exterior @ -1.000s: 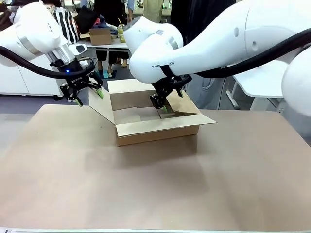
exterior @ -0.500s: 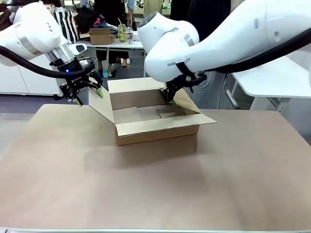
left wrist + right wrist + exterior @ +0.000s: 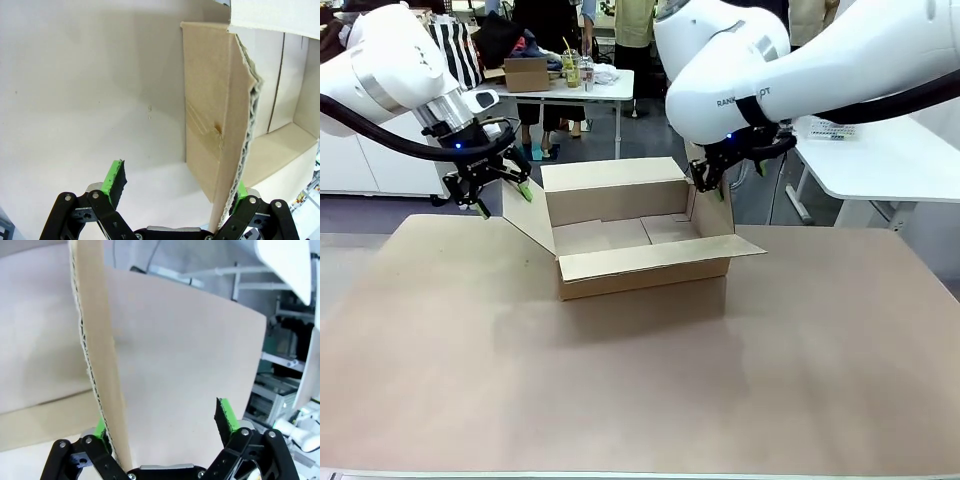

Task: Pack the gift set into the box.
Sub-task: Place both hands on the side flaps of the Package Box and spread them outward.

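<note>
Straddling box [image 3: 640,280] flaps, left end effector [image 3: 505,200] and right end effector [image 3: 728,177].

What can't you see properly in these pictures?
Front view: the nearest strip of the box floor, hidden by its front wall.
Left wrist view: most of one left gripper pad, behind the left flap edge.
Right wrist view: most of one right gripper pad, behind the right flap.

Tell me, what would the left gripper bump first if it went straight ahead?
Most likely the flap of the box: its edge sits between the left gripper's open fingers, close to one green pad. Past it lies the table, though depth is unclear.
</note>
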`<state>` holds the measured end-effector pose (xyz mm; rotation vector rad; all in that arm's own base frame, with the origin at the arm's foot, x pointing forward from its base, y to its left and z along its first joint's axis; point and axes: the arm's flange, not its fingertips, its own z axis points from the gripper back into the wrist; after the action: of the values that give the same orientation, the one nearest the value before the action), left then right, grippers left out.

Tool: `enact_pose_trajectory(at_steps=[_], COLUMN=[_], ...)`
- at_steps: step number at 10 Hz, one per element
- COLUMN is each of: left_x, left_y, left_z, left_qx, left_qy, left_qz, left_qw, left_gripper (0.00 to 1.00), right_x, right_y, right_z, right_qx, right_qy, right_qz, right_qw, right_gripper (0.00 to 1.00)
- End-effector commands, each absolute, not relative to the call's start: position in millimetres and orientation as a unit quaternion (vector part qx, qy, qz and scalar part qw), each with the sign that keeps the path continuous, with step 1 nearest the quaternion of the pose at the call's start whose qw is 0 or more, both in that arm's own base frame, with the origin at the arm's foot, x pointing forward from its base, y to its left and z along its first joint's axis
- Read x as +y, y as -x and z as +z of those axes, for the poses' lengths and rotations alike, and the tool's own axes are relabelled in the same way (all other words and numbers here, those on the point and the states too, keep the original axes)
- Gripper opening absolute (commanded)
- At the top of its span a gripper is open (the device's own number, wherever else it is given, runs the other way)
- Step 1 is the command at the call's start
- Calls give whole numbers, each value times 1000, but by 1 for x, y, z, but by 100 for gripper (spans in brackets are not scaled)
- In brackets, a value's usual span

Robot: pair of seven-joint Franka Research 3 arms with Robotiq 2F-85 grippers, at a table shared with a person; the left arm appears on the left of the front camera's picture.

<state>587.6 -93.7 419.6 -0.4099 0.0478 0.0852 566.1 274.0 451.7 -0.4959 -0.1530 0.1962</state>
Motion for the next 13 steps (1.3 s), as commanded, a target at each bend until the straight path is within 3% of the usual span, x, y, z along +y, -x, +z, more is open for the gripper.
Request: enact_pose_trajectory(at_steps=[1,2,3,5,10,13], left_x=[-94,-94,-94,-94,-94,-94], left_y=[-586,-586,-586,-586,-586,-586], left_z=[419,419,419,419,419,419], left_qx=[25,25,25,25,25,25], left_qy=[194,194,194,194,194,194], left_qz=[43,43,43,43,43,43], left_qw=[980,980,980,980,980,980], left_gripper=[100,100,100,100,100,100], right_x=[255,253,266,266,227,193], right_y=[-551,-546,-566,-566,-587,-601], right_z=[440,442,447,447,462,455], right_qx=[-84,-76,-73,-73,-99,-107], right_qy=[208,149,235,235,59,-8], right_qz=[67,74,89,89,86,9], right_qw=[972,983,965,965,990,994], right_gripper=[100,100,100,100,100,100])
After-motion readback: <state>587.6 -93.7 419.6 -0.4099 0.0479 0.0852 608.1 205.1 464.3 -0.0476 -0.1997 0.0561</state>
